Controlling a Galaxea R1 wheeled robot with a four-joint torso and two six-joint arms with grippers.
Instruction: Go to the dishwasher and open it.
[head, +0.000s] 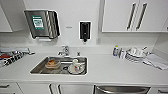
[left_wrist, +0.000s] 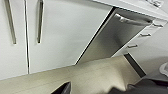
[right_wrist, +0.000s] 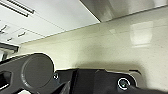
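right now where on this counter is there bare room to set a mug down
The widest free patch of counter lies between the sink and the stacked dishes at right, running to the front edge. A narrower bare strip runs along the front, below the sink. Crowded: the sink basin with its bowl and cup, the right corner, and the cluttered far left.

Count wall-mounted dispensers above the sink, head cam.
2. A steel paper towel dispenser up left of the faucet, and a small black soap dispenser up right of it. No others seen.
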